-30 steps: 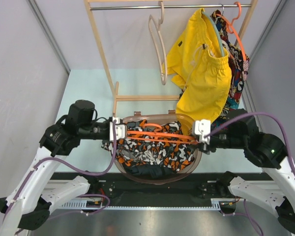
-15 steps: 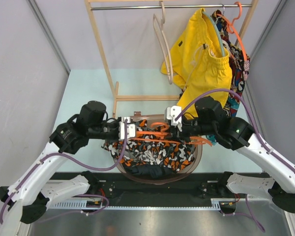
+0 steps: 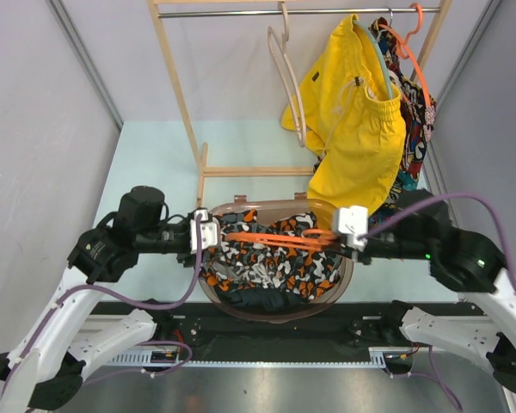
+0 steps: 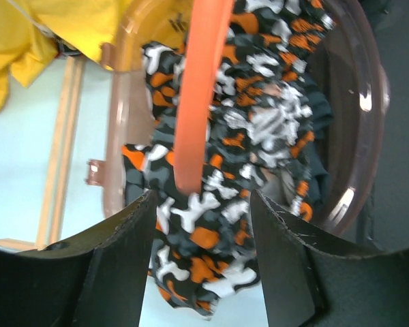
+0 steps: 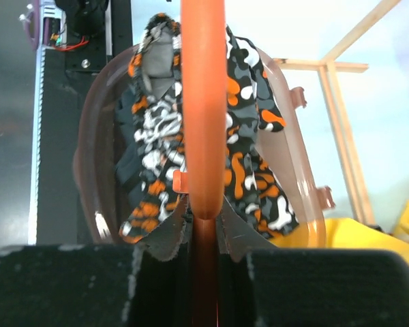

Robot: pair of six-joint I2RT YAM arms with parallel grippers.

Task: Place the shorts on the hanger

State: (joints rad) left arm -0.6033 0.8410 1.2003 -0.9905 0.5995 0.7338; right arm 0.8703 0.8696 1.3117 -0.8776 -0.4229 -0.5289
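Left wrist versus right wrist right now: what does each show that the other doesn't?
Left wrist only: the left gripper open, fingers apart, with the free end of the hanger just at its fingertips, ungripped. Right wrist only: the right gripper shut on the hanger's bar, and the black base rail with wiring beyond the basket. Both: the hanger lying over the shorts in the basket, the wooden rack foot and a bit of the yellow shorts.

Plain grey walls [image 3: 43,129] on both sides and behind; a pale green table [image 3: 146,163]; a light wooden rack [image 3: 175,86] stands on it, metal rail [image 3: 224,13] across its top.
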